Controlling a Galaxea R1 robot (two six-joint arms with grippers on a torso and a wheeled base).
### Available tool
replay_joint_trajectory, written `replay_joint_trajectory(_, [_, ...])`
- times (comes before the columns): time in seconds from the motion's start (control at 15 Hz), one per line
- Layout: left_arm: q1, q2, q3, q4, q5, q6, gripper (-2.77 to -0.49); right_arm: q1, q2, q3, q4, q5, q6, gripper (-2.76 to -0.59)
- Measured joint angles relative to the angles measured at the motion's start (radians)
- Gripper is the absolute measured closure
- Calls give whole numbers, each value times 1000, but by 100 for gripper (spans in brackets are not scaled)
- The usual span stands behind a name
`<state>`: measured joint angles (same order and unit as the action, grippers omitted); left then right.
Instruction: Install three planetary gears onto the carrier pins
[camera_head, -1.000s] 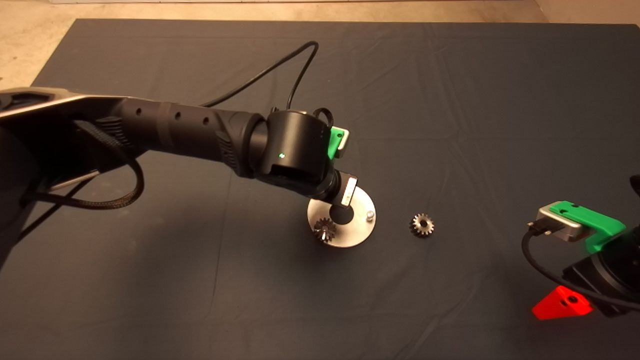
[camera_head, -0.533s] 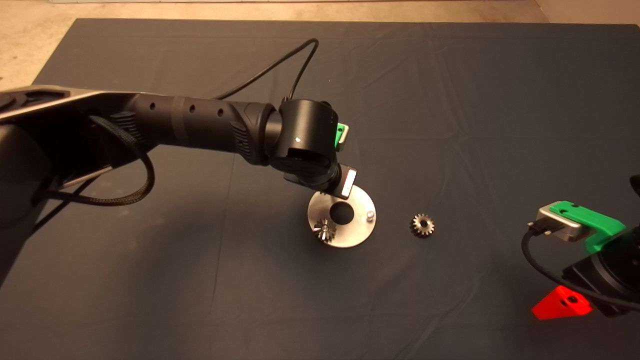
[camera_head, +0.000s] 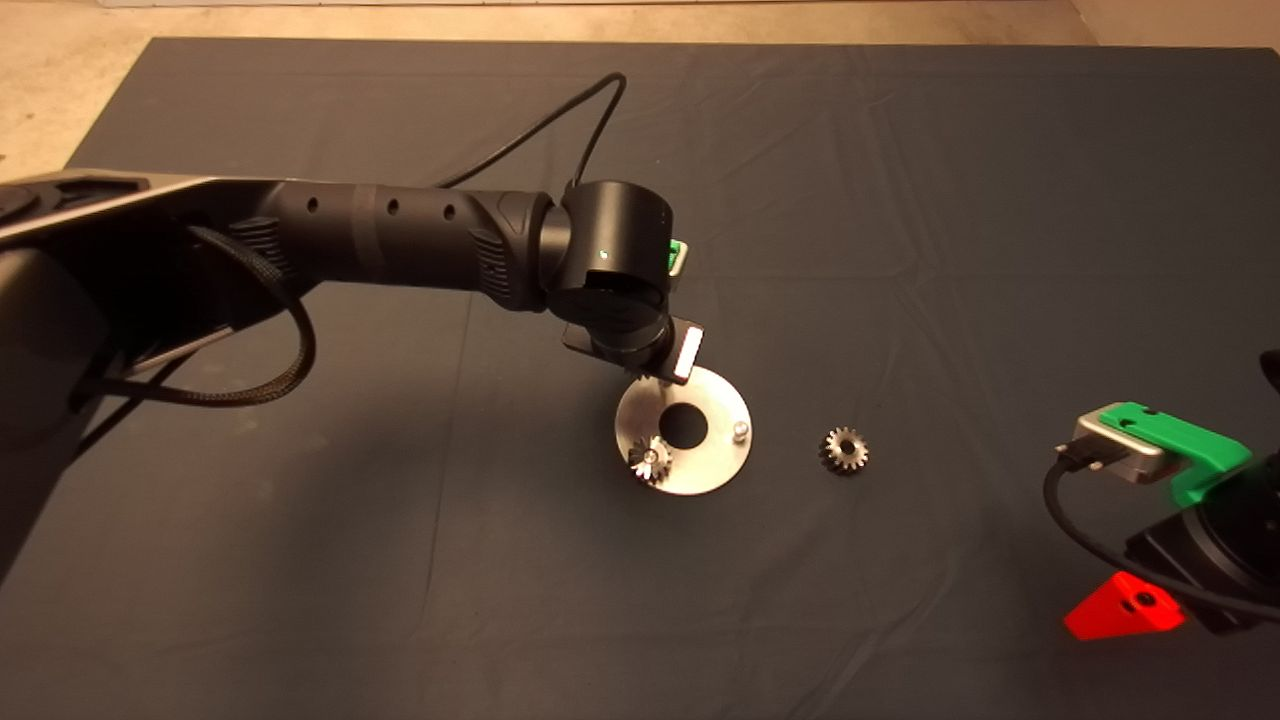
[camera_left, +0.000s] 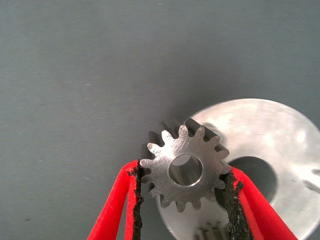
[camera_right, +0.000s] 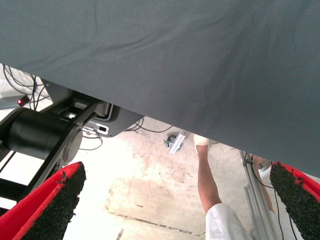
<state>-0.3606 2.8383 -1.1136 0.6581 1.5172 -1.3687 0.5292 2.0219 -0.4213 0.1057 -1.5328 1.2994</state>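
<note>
My left gripper (camera_left: 184, 174) is shut on a planetary gear (camera_left: 185, 171), gripping it flat by its teeth just above the far-left rim of the shiny round disc (camera_left: 270, 127). In the head view the left wrist (camera_head: 612, 280) covers that rim of the disc (camera_head: 712, 462) and hides the held gear. One gear (camera_head: 649, 459) sits on a carrier pin at the disc's near left. One bare pin (camera_head: 740, 430) stands at the disc's right. The third pin is hidden. A loose gear (camera_head: 845, 449) lies on the mat right of the disc.
My right gripper (camera_head: 1125, 606) is parked at the lower right edge, its fingers (camera_right: 55, 205) open and empty. Its wrist view looks past the mat edge (camera_right: 165, 75) at the floor, a person's leg (camera_right: 207, 185) and equipment. A black cable (camera_head: 560, 110) loops behind the left arm.
The left wrist has moved away from me and slightly left, from over the disc's central hole to its far-left rim. The gears, disc and right arm have not moved.
</note>
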Motion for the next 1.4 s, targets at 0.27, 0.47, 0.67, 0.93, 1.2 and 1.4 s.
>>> replay_joint_trajectory(0.27, [0,24,0,0,-8,0,-89,0,0,0,0,-1,0,-275])
replay_joint_trajectory(0.47, [0,35,0,0,-14,0,-88,0,0,0,0,0,0,-275])
replay_joint_trajectory(0.67, [0,39,-17,-1,-40,0,-88,0,0,0,0,0,0,-275])
replay_joint_trajectory(0.93, [0,37,-29,-1,-43,1,-88,0,0,0,0,0,0,-275])
replay_joint_trajectory(1.2, [0,32,-30,-1,-43,2,-88,0,0,0,0,0,0,-275])
replay_joint_trajectory(1.4, [0,32,-30,-1,-43,2,-88,0,0,0,0,0,0,-275])
